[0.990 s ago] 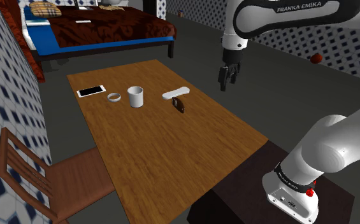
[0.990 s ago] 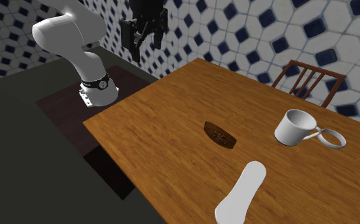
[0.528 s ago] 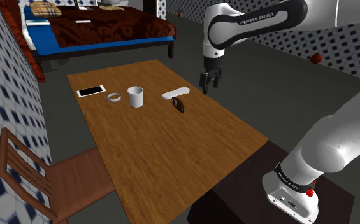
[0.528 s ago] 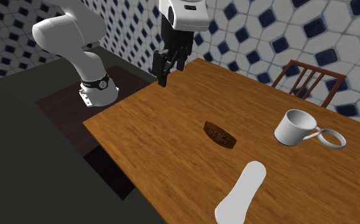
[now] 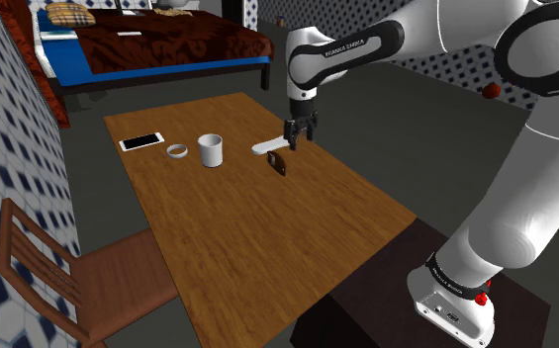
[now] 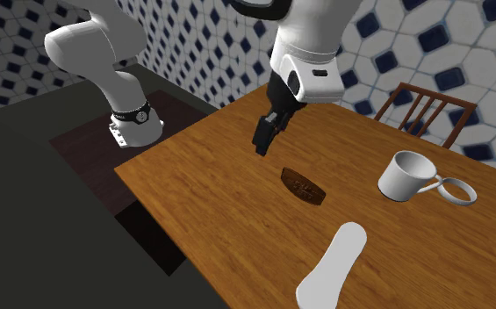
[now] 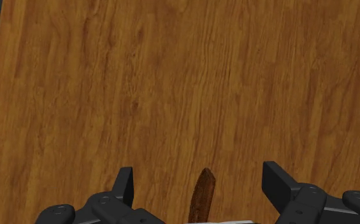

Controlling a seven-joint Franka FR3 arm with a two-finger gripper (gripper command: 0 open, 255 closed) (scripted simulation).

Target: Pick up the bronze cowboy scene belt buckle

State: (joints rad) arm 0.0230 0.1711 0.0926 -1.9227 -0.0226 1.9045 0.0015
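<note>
The belt buckle [image 5: 278,164] is a small dark brown oval standing on its edge on the wooden table [image 5: 237,227]. In the second exterior view the buckle [image 6: 303,186] shows a raised pattern. My black gripper [image 5: 294,141] hangs a little above the table, just to the right of the buckle in the shoulder view. In the second exterior view the gripper [image 6: 263,140] is up and to the left of the buckle. Seen from the wrist, the buckle [image 7: 202,194] lies between the open fingers [image 7: 125,184], untouched.
A white elongated object [image 5: 273,145] lies right behind the buckle. A white mug [image 5: 211,150], a small ring [image 5: 177,151] and a phone [image 5: 141,141] sit further left. A wooden chair [image 5: 59,282] stands at the table's left side, a bed [image 5: 158,44] behind.
The arm has swung left and down in the shoulder view, bringing the gripper from beyond the table's right edge to just above the table beside the buckle.
</note>
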